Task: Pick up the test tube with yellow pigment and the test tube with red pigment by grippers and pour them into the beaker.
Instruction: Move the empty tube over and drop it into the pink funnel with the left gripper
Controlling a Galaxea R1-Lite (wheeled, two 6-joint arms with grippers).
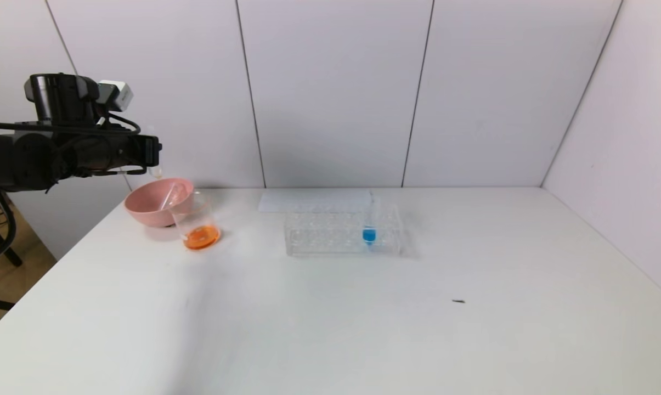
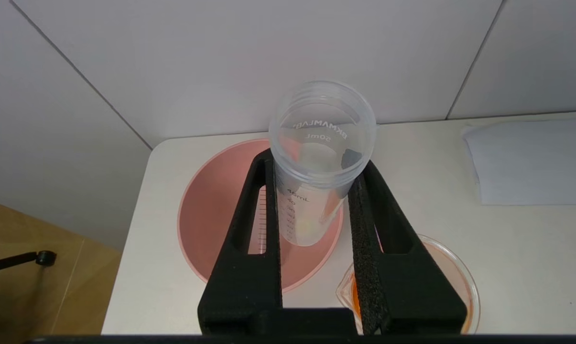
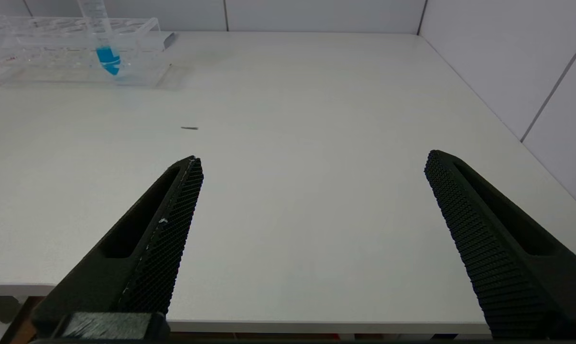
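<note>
The left tool (image 2: 311,200) is pinching a clear, emptied test tube (image 2: 316,162) between its two black fingers (image 2: 249,248), and in the left wrist view the tube's open mouth faces the camera. In the head view this tool (image 1: 153,159) sits at the upper left of the frame, above the pink bowl (image 1: 152,204). The tube's pigment colour cannot be told.

A second clear tube (image 1: 169,196) lies slanted inside the bowl. The beaker (image 1: 197,222) stands just beside the bowl on the white desk (image 1: 330,318), holding orange liquid at its bottom. At frame centre, the clear rack (image 1: 342,233) holds one blue-tipped tube (image 1: 369,230).

The right tool (image 3: 311,186) appears only in its own wrist view, fingers spread wide above the desk's edge, gripping nothing.
</note>
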